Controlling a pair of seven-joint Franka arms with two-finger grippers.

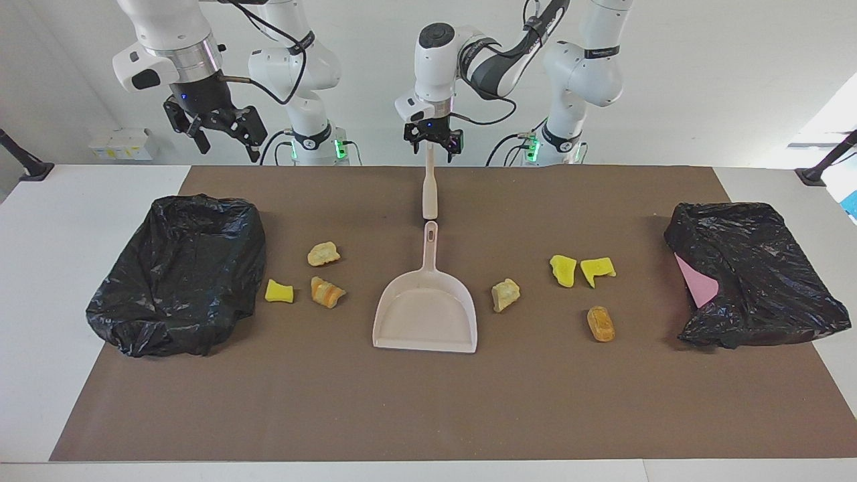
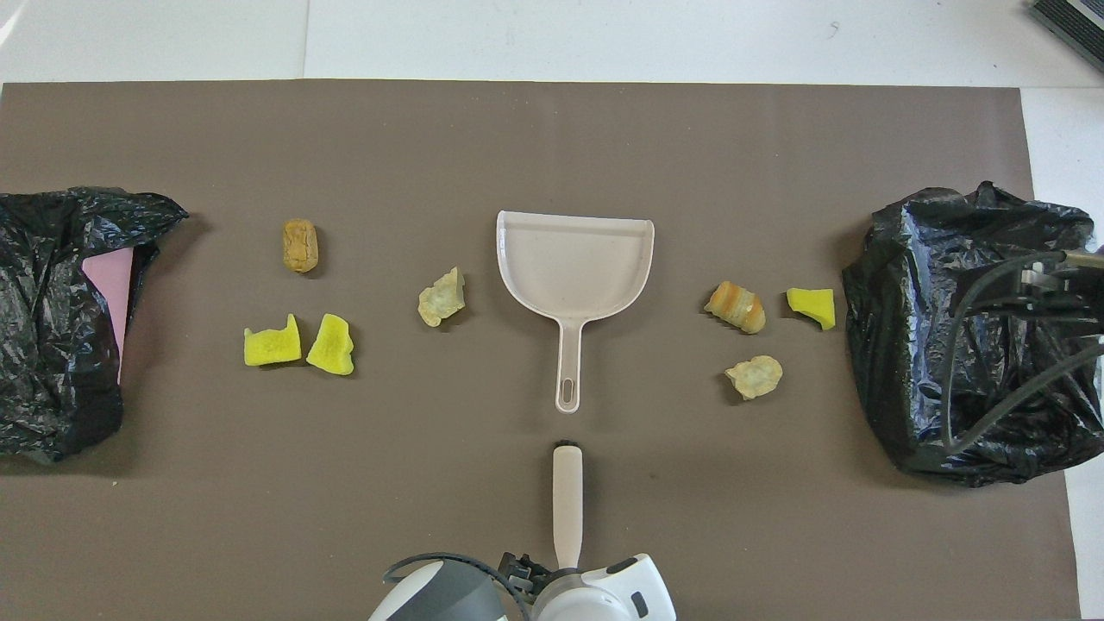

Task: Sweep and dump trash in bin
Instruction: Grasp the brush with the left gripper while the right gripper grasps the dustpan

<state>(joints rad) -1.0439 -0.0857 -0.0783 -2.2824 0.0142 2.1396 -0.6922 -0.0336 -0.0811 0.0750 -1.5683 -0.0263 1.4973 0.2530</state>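
Brown mat (image 1: 428, 408) on white table (image 1: 40, 281), white wall; both tools (image 1: 434, 143) (image 1: 215, 130) released.

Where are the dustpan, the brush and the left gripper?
dustpan (image 1: 424, 320), facing view, on the bare pan floor.
brush (image 2: 567, 500), overhead view, on the handle's middle.
left gripper (image 1: 432, 140), facing view, between its fingertips, over the brush's end nearest the robots.

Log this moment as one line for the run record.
left gripper: open over beige brush handle | right gripper: open, waiting above black bin bag | beige plastic dustpan: empty | trash: unswept
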